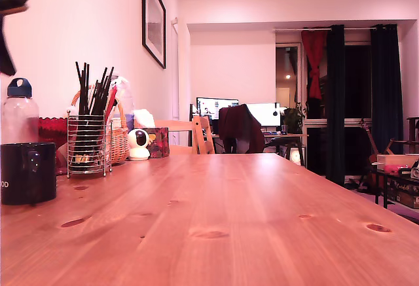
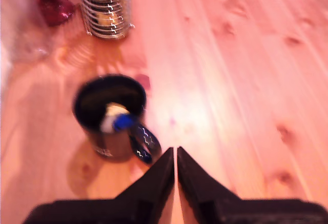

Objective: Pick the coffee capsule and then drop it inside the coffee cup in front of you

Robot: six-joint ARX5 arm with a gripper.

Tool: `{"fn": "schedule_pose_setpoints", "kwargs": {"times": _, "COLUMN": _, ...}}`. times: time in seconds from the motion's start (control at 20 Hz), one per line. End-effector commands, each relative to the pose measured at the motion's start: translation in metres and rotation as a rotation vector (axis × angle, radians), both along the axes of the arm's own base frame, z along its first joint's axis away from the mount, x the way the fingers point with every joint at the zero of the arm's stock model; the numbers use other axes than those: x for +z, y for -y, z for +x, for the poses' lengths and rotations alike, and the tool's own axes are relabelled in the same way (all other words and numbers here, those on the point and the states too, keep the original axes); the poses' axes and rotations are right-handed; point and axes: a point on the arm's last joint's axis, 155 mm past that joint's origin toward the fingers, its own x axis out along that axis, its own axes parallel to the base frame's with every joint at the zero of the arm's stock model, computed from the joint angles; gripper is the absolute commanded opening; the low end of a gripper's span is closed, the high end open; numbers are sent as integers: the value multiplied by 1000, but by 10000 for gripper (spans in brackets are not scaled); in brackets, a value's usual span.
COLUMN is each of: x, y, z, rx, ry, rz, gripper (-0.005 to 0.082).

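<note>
The coffee cup (image 2: 109, 112), a glossy black mug with a handle, stands on the wooden table and shows at the exterior view's left (image 1: 27, 171). Inside it lies the coffee capsule (image 2: 118, 120), a small blue and pale shape, blurred in the wrist view. My gripper (image 2: 176, 150) hovers high above the table, well above the cup. Its two dark fingers are pressed together with nothing between them. In the exterior view only a dark piece of the arm (image 1: 9, 11) shows, high above the cup at the upper left edge.
Behind the cup stand a clear bottle with a dark blue cap (image 1: 19, 112), a wire holder of black sticks (image 1: 88, 143) (image 2: 106, 6), a wicker basket (image 1: 119, 139) and a small white camera (image 1: 138, 144). The wooden tabletop (image 1: 249, 214) stretches to the exterior view's right.
</note>
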Motion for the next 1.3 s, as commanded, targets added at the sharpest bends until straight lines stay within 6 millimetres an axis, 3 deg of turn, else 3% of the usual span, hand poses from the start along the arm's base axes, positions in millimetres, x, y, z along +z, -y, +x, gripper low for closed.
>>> {"fn": "schedule_pose_setpoints", "kwargs": {"times": 0.0, "x": -8, "y": 2, "z": -9, "rx": -4, "ry": 14, "rz": -8, "gripper": -11}}
{"fn": "schedule_pose_setpoints", "kwargs": {"times": 1.25, "x": -73, "y": -7, "z": -93, "rx": 84, "ry": 285, "rz": -117, "gripper": -12}}
